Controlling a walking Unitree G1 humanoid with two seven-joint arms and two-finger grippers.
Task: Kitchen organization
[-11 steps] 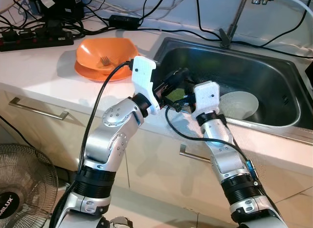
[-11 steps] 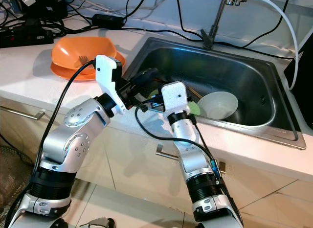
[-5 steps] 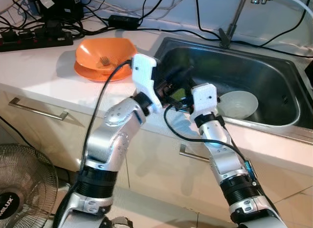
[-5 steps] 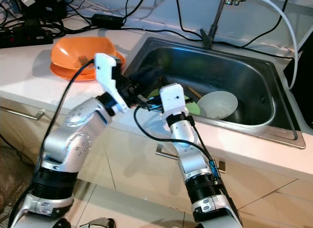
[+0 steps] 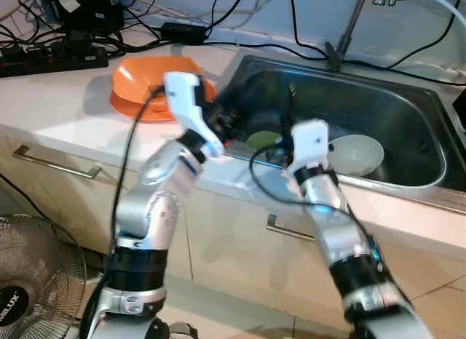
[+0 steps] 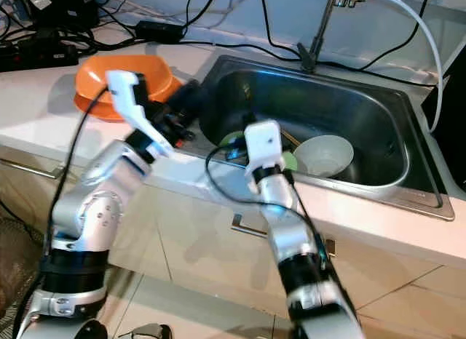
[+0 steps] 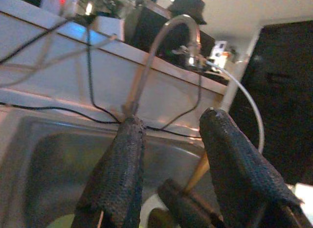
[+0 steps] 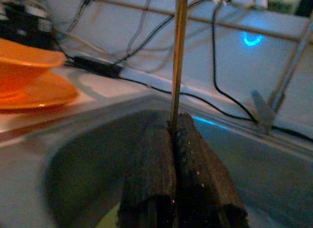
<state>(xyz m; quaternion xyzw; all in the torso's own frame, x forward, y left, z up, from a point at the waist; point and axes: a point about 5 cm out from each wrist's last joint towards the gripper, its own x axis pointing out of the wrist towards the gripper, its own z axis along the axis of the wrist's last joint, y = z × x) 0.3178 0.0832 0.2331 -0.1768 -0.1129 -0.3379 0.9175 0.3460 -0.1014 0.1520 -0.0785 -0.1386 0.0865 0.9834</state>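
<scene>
Countertop (image 5: 58, 99), white, cluttered with cables along the wall; steel sink (image 5: 408, 135) set into it on the right. Orange bowl (image 5: 138, 81) on an orange plate sits just left of the sink. Inside the sink: white bowl (image 5: 357, 153), green dish (image 5: 261, 140).

Right gripper (image 8: 175, 140) over the sink's near edge, fingers pinched tight on a thin chopstick (image 8: 179, 52) that stands upright above them. Left gripper (image 7: 168, 164) near the sink's left rim, fingers parted, nothing between them.

Risk: hold is at the stick's very end; any swing could pivot or drop it into the sink. Grippers near each other, so collision is possible.
</scene>
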